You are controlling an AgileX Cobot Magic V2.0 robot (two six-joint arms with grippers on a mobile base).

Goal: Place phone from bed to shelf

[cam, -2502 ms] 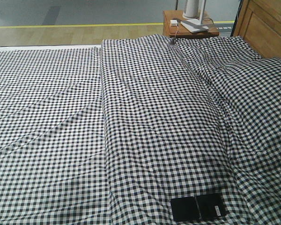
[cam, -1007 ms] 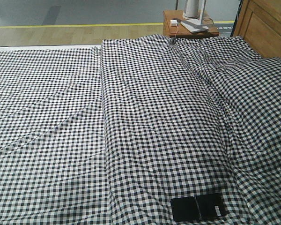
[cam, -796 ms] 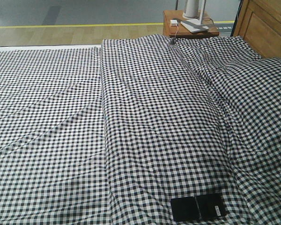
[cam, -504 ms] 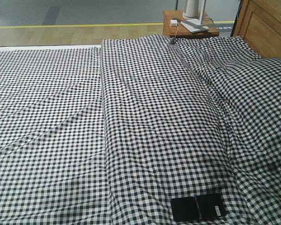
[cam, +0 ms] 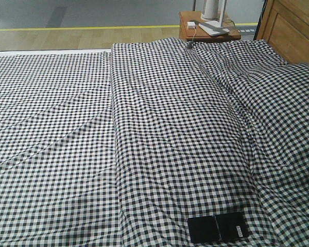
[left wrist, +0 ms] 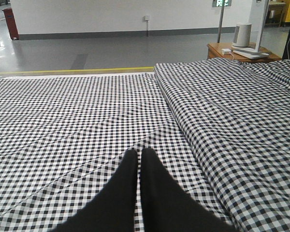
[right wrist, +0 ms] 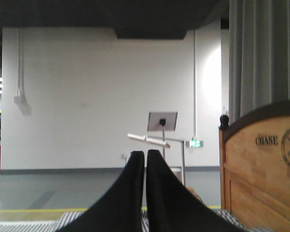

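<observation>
Left gripper [left wrist: 138, 152]: fingers pressed together, nothing held, low over the bed [cam: 170, 128], aimed along the gingham. Right gripper [right wrist: 145, 153]: likewise closed and empty, level, facing the far wall beside the headboard [right wrist: 261, 169]. Phone [cam: 218, 227]: flat on the bedding at 5 o'clock of the front view, near the frame's lower edge, in neither wrist view. Shelf: the small wooden bedside stand at the top of the front view, right of centre. Risks, judged: thin glossy body on soft cloth gives little edge to catch; fingers may dig in and pinch fabric with it, or skid it away; creased middle may flex under a hard squeeze; approach starts without wrist sight of it.
</observation>
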